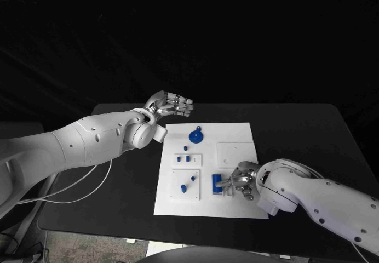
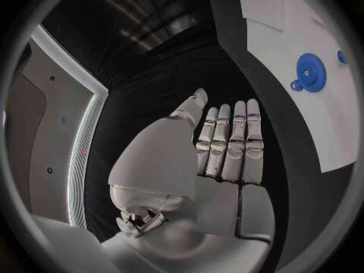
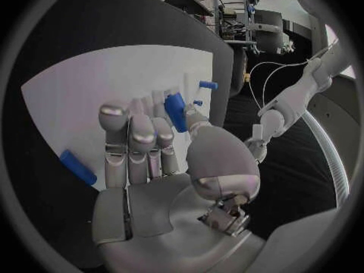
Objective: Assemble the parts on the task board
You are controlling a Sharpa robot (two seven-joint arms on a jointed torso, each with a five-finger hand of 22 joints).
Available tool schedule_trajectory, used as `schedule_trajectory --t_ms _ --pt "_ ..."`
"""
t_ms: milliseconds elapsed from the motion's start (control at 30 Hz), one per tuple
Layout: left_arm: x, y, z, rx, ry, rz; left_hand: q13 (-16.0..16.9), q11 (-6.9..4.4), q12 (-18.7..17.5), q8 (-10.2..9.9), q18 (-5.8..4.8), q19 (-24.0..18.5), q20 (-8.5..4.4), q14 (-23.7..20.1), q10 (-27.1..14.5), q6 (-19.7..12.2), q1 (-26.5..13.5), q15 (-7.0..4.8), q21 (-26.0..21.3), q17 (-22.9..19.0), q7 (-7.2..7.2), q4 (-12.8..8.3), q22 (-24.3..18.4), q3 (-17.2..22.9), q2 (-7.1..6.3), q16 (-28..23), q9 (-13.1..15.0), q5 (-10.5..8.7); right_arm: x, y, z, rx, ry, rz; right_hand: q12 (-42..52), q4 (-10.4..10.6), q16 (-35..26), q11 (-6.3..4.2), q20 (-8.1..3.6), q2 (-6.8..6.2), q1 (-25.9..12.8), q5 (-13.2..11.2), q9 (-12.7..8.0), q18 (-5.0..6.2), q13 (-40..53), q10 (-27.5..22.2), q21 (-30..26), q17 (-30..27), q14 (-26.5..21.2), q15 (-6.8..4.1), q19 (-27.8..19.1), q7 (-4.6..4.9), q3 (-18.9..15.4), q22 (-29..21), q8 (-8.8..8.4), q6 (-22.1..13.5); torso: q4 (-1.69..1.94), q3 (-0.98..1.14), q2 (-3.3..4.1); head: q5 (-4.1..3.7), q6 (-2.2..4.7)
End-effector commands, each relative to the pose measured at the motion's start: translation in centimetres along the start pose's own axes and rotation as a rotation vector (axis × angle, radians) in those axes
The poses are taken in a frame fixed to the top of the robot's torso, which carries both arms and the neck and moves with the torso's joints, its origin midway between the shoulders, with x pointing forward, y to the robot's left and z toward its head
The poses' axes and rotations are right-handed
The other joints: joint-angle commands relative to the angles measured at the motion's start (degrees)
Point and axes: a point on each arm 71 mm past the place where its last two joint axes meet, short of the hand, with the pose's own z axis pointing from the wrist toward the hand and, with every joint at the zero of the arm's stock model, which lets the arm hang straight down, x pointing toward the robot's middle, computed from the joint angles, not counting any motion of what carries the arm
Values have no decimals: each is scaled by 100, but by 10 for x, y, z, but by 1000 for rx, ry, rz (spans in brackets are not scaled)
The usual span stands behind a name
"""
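**Two hands at the task board, one beside a blue part**

Two silver hands work around the white task board (image 1: 207, 167), which lies in the middle of the black bench (image 1: 300, 131). The right hand (image 1: 239, 183) hovers over the board's near right portion, its fingers (image 3: 140, 142) clear of the white surface. In the right wrist view the thumb and a neighbouring finger are beside an upright blue block (image 3: 175, 111), but this hand does not grip that part. In the head view the same blue block (image 1: 216, 182) stands at the fingertips, just left of the hand, on the board's near half.

Another blue bar (image 3: 78, 167) lies flat on the board beside the right hand's fingers, apart from them. A small blue peg (image 3: 208, 85) sits further out on the board.

The left hand (image 1: 169, 105) hovers above the bench just off the board's far left corner, touching nothing. Its fingers (image 2: 231, 142) are straight and pressed side by side, the thumb alongside, and it holds nothing.

Near the board's far edge lies a blue gear (image 1: 196, 135), round and flat, also seen in the left wrist view (image 2: 310, 72). Left of the board's centre sit small blue pegs (image 1: 185, 158), and nearer the front left another blue piece (image 1: 184, 188).
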Motion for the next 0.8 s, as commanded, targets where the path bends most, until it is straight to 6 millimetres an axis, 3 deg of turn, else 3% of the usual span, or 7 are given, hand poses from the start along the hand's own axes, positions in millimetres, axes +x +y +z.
schedule_trajectory --t_ms 33,200,333,500,633,700,800 --pt "2 -1 0 5 16 -12 -1 0 -14 -16 -26 23 8 -37 -37 -31 -10 17 10 0 -7 22 -6 -17 26 24 -2 -25 -2 -1 -1 3 -33 -20 -10 -15 -37 19 -5 12 -35 25 -6 77 1 -17 -36 1 6 -29 303 -32 -16 394 -4 9 5 1 2 -4 10" --pt "1 -1 0 5 15 -12 -1 0 -14 -16 -26 23 8 -37 -37 -31 -10 17 10 0 -7 22 -6 -17 26 24 -2 -25 -6 2 -7 -79 -93 -12 15 30 -35 39 -5 -121 40 52 -31 95 15 -2 -2 3 11 -21 307 3 31 398 -5 -116 10 1 5 4 21" --pt "0 -1 0 5 13 -11 -1 0 -14 -16 -26 23 8 -37 -37 -31 -10 17 10 0 -7 22 -6 -17 26 24 -2 -25 -13 7 -13 -195 -180 -35 46 -63 -25 53 9 -135 239 186 -49 123 31 9 19 7 13 -12 308 32 85 402 -8 -176 4 0 3 17 17" --pt "0 -1 -1 4 12 -11 -1 0 -14 -16 -26 23 8 -37 -37 -31 -10 17 10 0 -7 22 -6 -17 26 24 -2 -25 -23 13 -25 -386 -311 -133 95 -530 -6 59 30 -131 863 417 -102 133 62 21 104 13 12 -3 306 61 312 433 -7 -217 -2 -2 -2 30 17" --pt "-1 0 -1 4 10 -10 -1 0 -14 -16 -26 23 8 -37 -37 -31 -10 17 10 0 -7 22 -6 -17 26 24 -2 -25 -28 18 -36 -549 -425 -298 33 -1146 -88 119 66 -202 1183 641 -153 111 17 -42 -26 -62 -4 37 265 139 818 419 6 -295 -7 -3 -4 29 28" --pt "-1 0 -1 4 10 -10 -1 0 -14 -16 -26 23 8 -37 -37 -31 -10 17 10 0 -7 22 -6 -17 26 24 -2 -25 -29 22 -42 -641 -484 -427 14 -1512 -120 24 30 -349 1161 713 -165 59 -19 -45 -86 -96 -16 -16 240 55 1307 427 -4 -532 -4 -1 -2 29 29" --pt "-2 0 -1 4 9 -10 -1 0 -14 -16 -26 23 8 -37 -37 -31 -10 17 10 0 -7 22 -6 -17 26 24 -2 -25 -26 25 -45 -711 -507 -560 -65 -1578 -215 -93 -29 -528 1330 717 -170 -7 -72 -104 -211 -164 -70 -81 186 -89 1526 414 -6 -843 -3 3 0 26 27"
